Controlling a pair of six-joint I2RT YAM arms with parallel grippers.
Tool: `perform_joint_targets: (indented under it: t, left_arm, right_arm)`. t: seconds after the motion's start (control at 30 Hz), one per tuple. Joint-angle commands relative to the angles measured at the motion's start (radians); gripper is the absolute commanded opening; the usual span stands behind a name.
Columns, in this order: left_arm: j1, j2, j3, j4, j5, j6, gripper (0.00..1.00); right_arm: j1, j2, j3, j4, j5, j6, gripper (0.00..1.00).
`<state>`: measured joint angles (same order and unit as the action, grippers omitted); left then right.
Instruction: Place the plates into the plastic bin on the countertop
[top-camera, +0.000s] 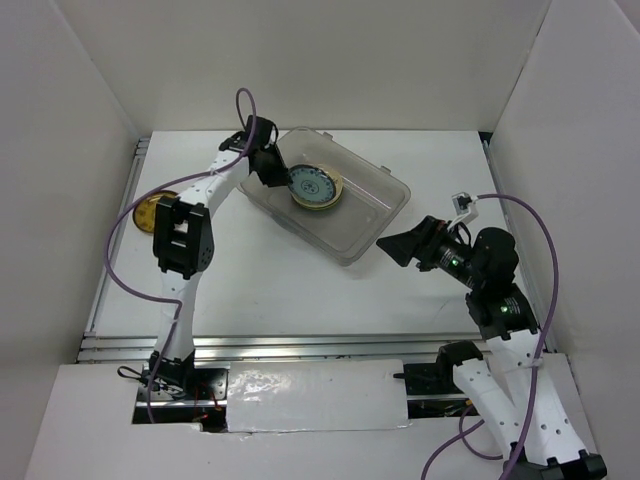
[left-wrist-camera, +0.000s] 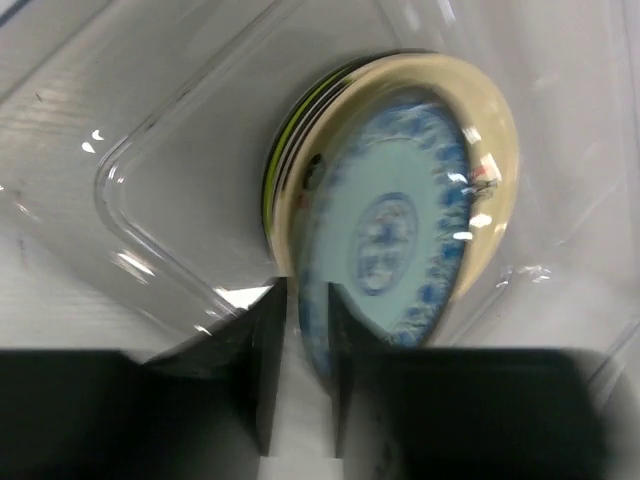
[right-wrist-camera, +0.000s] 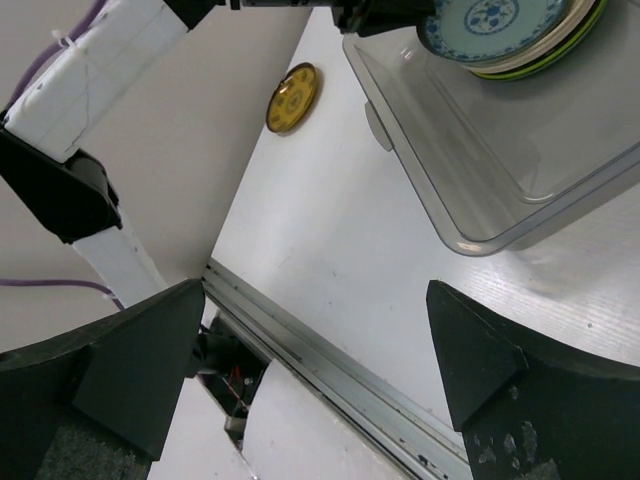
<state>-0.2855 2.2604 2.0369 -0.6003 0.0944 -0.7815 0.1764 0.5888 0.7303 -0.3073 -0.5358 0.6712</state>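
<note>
One golden plate (top-camera: 153, 211) outstanding at worktop (top-camera: 280, 290) left edge, nearer left gripper (left-wrist-camera: 305, 300), itself narrowly parted at teal plate (left-wrist-camera: 390, 235) rim atop stack (left-wrist-camera: 490, 130) in bin (top-camera: 370, 235), grip or release unclear; right gripper (right-wrist-camera: 312, 290) gaping, empty, beside bin's right end.

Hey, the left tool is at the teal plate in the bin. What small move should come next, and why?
Probably open the left tool wider and lift clear: the teal plate already rests on the stack in the plastic bin, its rim between the fingers.
</note>
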Motion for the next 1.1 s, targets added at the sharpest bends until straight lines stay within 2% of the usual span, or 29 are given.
perform_joint_targets:
  t: [0.0,0.03,0.17,0.2,0.27,0.3,0.33,0.37,0.4,0.43,0.5,0.53,0.57,0.63,0.73,0.8,0.9,1.07]
  left_arm:
    - [0.006,-0.033,0.077,0.025,0.022,0.001,0.4]
    - [0.003,-0.041,0.075,0.005,0.007,0.004,0.99]
    - [-0.021,-0.227,-0.093,0.083,-0.056,0.033,0.99]
    - [-0.026,-0.349,-0.181,0.095,-0.127,0.042,0.99]
    - [-0.023,-0.482,-0.294,0.138,-0.241,0.034,0.99]
    - [-0.009,-0.606,-0.42,0.148,-0.301,0.012,0.99]
    - [0.017,-0.657,-0.487,0.146,-0.409,-0.069,0.99]
    - [0.087,-0.709,-0.547,0.126,-0.444,-0.12,0.99]
    - [0.133,-0.789,-0.68,0.119,-0.458,-0.175,0.99]
    - [0.237,-0.823,-0.751,0.119,-0.446,-0.253,0.99]
    - [0.354,-0.901,-0.939,0.224,-0.383,-0.291,0.99]
    - [0.443,-0.917,-0.992,0.273,-0.333,-0.295,0.99]
    - [0.485,-0.932,-1.076,0.357,-0.319,-0.305,0.99]
    - [0.575,-0.934,-1.135,0.414,-0.302,-0.355,0.99]
    - [0.646,-0.958,-1.282,0.564,-0.32,-0.447,0.99]
    - [0.666,-0.967,-1.389,0.775,-0.306,-0.467,0.99]
    - [0.677,-0.877,-1.374,0.852,-0.292,-0.444,0.99]
    - [0.675,-0.679,-1.281,0.817,-0.298,-0.478,0.99]
  right_arm:
    - [-0.026,-0.029,0.052,-0.035,-0.047,-0.05,1.0]
    - [-0.034,-0.032,0.055,-0.039,-0.058,-0.053,1.0]
    - [-0.051,-0.029,0.055,-0.029,-0.073,-0.058,1.0]
    - [-0.052,-0.026,0.052,-0.02,-0.076,-0.055,1.0]
    - [-0.058,-0.014,0.034,-0.003,-0.09,-0.053,1.0]
    - [-0.058,-0.007,0.026,0.023,-0.101,-0.045,1.0]
    - [-0.06,-0.006,0.012,0.037,-0.108,-0.033,1.0]
    - [-0.063,-0.007,-0.012,0.054,-0.122,-0.021,1.0]
    - [-0.061,-0.004,-0.026,0.097,-0.134,-0.01,1.0]
    - [-0.058,-0.009,-0.057,0.117,-0.142,0.008,1.0]
    - [-0.058,-0.01,-0.078,0.164,-0.167,0.028,1.0]
    - [-0.058,-0.009,-0.098,0.177,-0.177,0.033,1.0]
    - [-0.054,-0.007,-0.109,0.192,-0.188,0.037,1.0]
    - [-0.046,-0.004,-0.147,0.258,-0.242,0.059,1.0]
    - [-0.023,-0.009,-0.199,0.348,-0.285,0.097,1.0]
    - [0.001,-0.012,-0.235,0.402,-0.302,0.122,1.0]
    - [0.027,-0.02,-0.258,0.444,-0.306,0.137,1.0]
    - [0.086,-0.029,-0.284,0.467,-0.303,0.146,1.0]
